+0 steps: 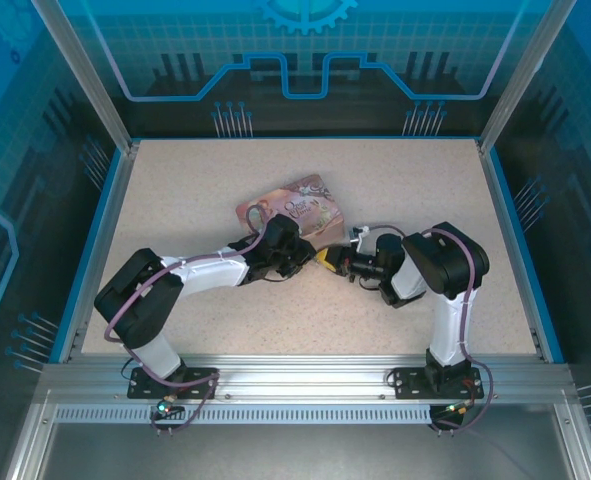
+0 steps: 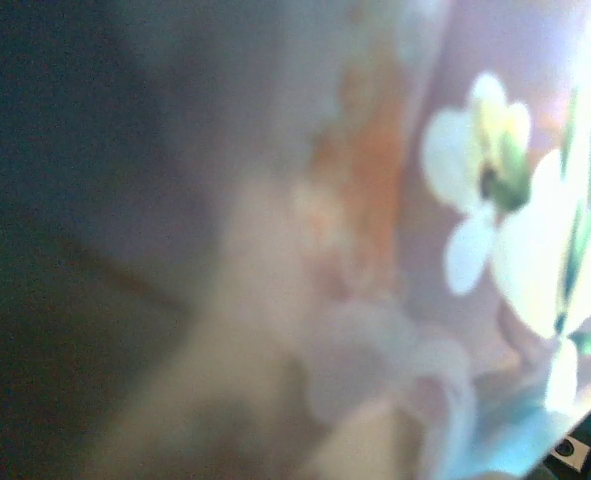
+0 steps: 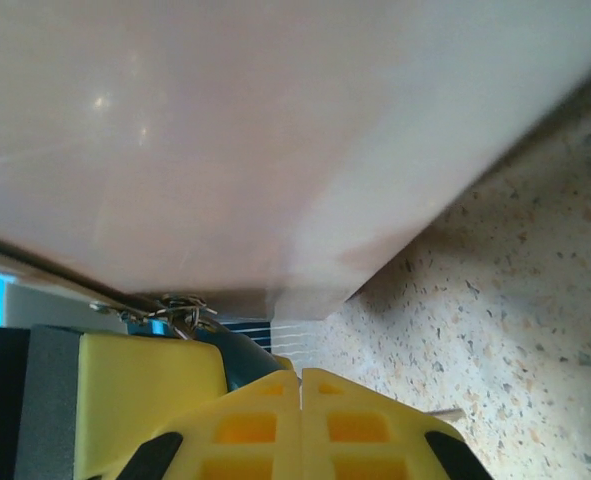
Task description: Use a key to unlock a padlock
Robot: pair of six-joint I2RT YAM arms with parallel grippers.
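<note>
- Your table was a flat, pale beige surface with fine dark speckles, edged in blue.
- Around it stood translucent blue walls printed with circuit-like lines. A ribbed aluminium rail ran along the near edge, where both arm bases were bolted.
- Your left arm, wrapped in white and black with a purple cable, reached in from the left toward the table's middle.
- Your left claw sat against the near edge of the pink tin. It was slightly open, but I could not tell whether it had hold of the tin.
- The tin was a flat rectangle, tilted, with a glossy lid. On the left wrist camera it was a close blur of white flowers on pink.
- Your right claw was closed, its yellow, grid-moulded fingers meeting along a thin seam. I could not tell whether anything was pinched between them.
- The padlock showed on the right wrist camera as a small dark teal patch just behind those fingers, under the tin's smooth pale side.
- Just left of it, thin silvery wire loops caught the light.
- To the right, a thin grey sliver lay over the table, too small to identify.
</note>
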